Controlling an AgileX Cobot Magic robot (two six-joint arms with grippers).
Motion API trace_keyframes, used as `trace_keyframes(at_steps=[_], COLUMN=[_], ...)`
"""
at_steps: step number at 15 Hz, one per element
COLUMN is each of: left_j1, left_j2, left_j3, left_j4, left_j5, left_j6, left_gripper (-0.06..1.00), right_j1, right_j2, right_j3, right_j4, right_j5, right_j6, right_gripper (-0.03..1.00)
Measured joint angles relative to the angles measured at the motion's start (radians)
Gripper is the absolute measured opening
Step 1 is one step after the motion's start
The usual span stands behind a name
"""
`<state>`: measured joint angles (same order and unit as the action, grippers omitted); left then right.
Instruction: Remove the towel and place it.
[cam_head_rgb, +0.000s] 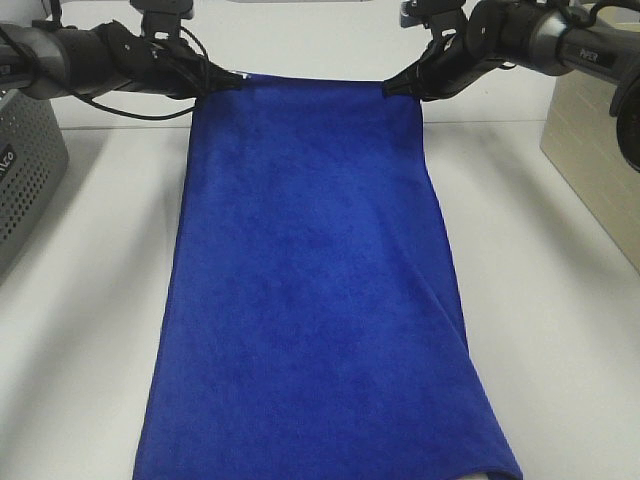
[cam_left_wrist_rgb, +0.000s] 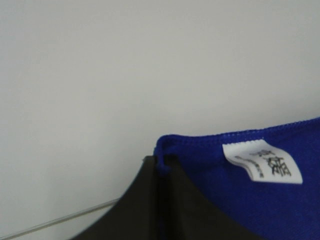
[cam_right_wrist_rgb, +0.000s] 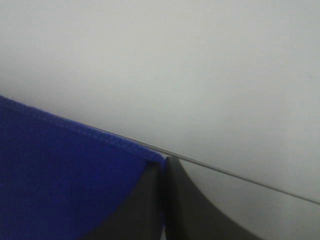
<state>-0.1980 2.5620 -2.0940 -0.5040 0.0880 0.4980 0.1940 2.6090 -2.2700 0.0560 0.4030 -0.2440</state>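
Note:
The towel (cam_head_rgb: 315, 290) is a large deep-blue plush cloth, held up by its two far corners and draping toward the camera over the white table (cam_head_rgb: 560, 300). My left gripper (cam_head_rgb: 232, 82) is shut on the far left corner. My right gripper (cam_head_rgb: 392, 90) is shut on the far right corner. In the left wrist view the towel (cam_left_wrist_rgb: 260, 200) shows its stitched edge and a small white tag (cam_left_wrist_rgb: 262, 164), pinched between the black fingers (cam_left_wrist_rgb: 145, 205). The right wrist view has the towel (cam_right_wrist_rgb: 60, 180) corner clamped between dark fingers (cam_right_wrist_rgb: 185, 210). The towel's near edge runs out of the exterior view.
A grey perforated box (cam_head_rgb: 25, 170) stands at the left edge of the table. A beige box (cam_head_rgb: 595, 150) stands at the right edge. Bare white tabletop lies on both sides of the towel. A white wall is behind.

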Motion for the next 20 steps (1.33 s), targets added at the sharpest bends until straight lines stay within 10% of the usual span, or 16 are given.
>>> trace_keyframes(at_steps=[20], left_j1=[-0.020], left_j2=[0.177], left_j3=[-0.191], left_j4=[0.006], left_j5=[0.021], left_j6=[0.038], left_gripper=[0.04], right_j1=[-0.022], right_j2=[0.026], right_j3=[0.000], right_j4=[-0.017], right_j5=[-0.092], right_j6=[0.001], right_gripper=[0.04])
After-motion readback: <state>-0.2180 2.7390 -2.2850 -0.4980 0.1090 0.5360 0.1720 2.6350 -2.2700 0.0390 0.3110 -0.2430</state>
